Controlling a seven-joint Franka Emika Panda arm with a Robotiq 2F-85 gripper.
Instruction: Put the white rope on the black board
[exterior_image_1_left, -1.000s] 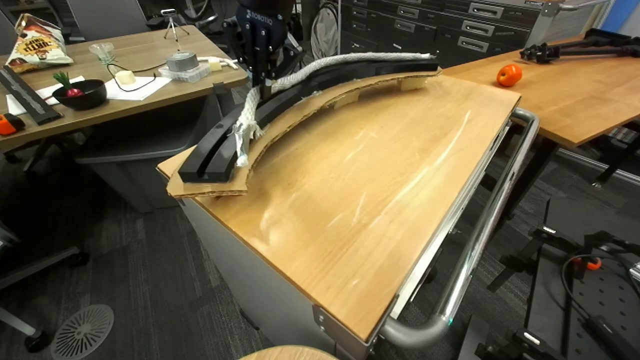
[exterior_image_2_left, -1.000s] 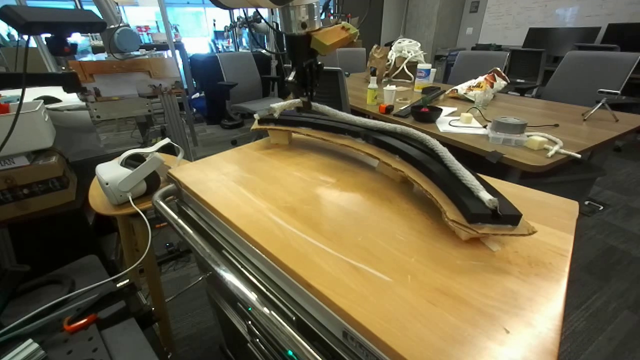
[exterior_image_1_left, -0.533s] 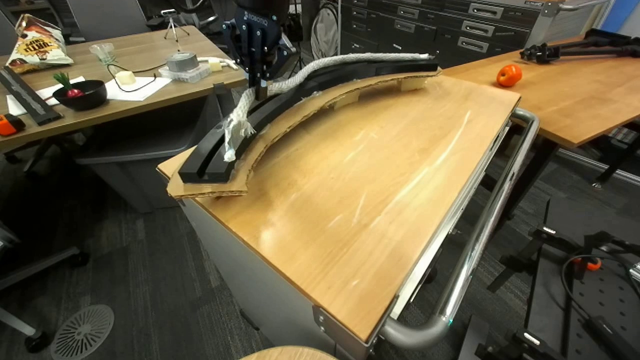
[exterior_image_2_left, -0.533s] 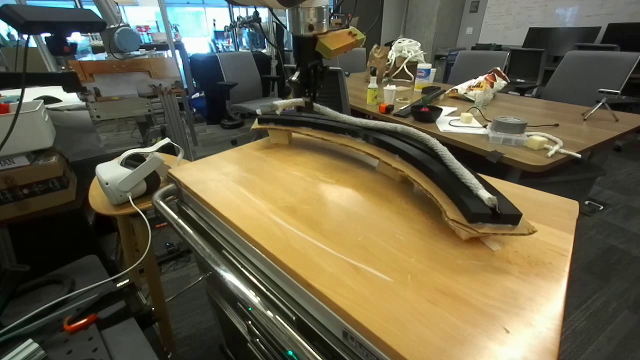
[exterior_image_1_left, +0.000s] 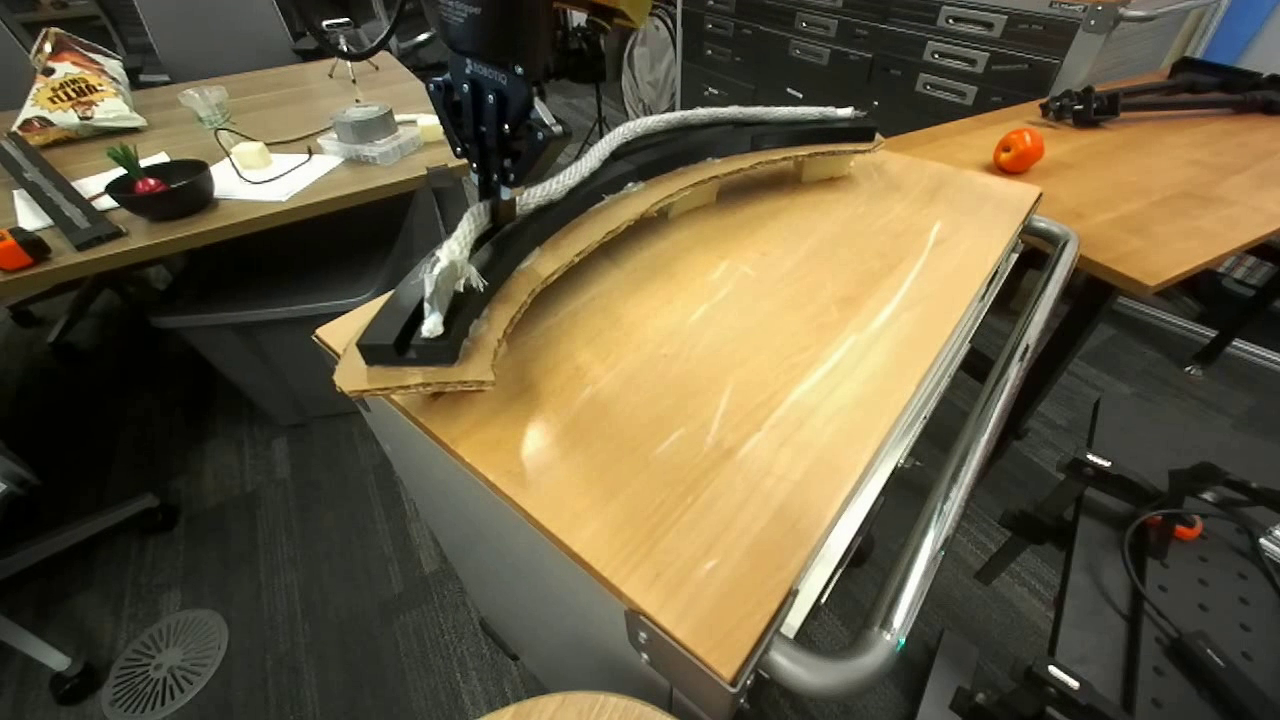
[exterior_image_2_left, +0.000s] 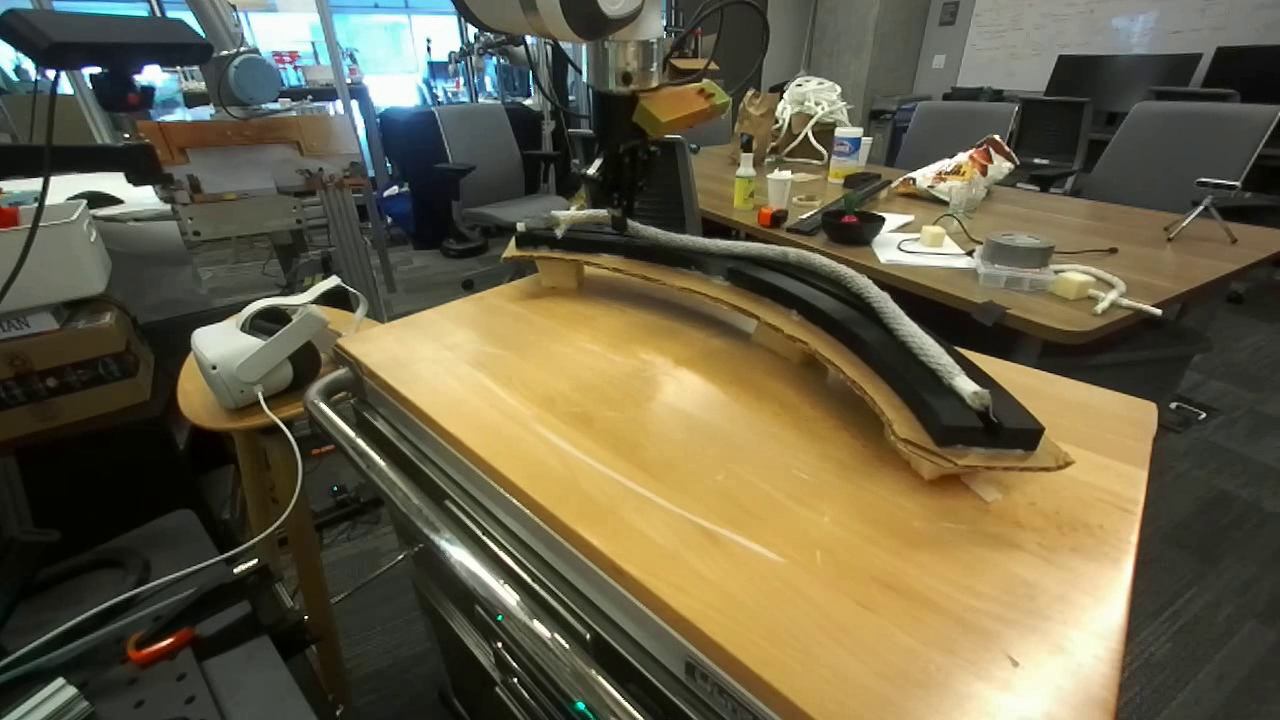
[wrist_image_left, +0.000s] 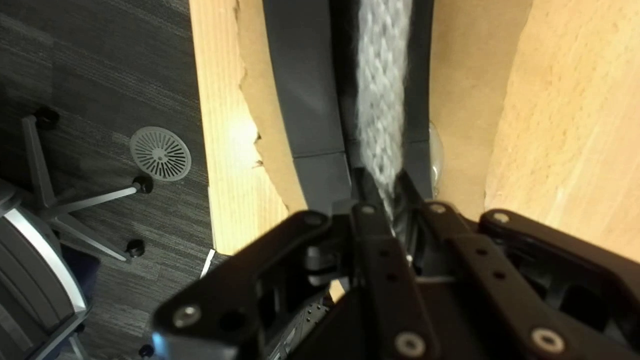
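Observation:
The white rope (exterior_image_1_left: 600, 150) runs lengthwise along the black board (exterior_image_1_left: 530, 232), and both show in the other exterior view as rope (exterior_image_2_left: 880, 298) and board (exterior_image_2_left: 830, 318). My gripper (exterior_image_1_left: 497, 208) is shut on the rope near its frayed end, just above the board. The frayed end hangs past the fingers over the board's end section. In the wrist view the rope (wrist_image_left: 382, 85) passes above the groove and right ridge of the board (wrist_image_left: 305, 85) into the fingers (wrist_image_left: 382, 185). The rope's far end lies near the board's opposite end.
The board rests on a cardboard strip (exterior_image_1_left: 600, 225) raised on blocks on the light wooden tabletop (exterior_image_1_left: 700, 400). A metal tube rail (exterior_image_1_left: 950, 500) runs along the table edge. A side table (exterior_image_1_left: 290, 90) holds a black bowl (exterior_image_1_left: 165, 190) and grey tape (exterior_image_1_left: 365, 122).
My gripper has moved along the board toward its near end and lowered slightly, still holding the rope. The frayed end has shifted from the board's inner edge to over its groove.

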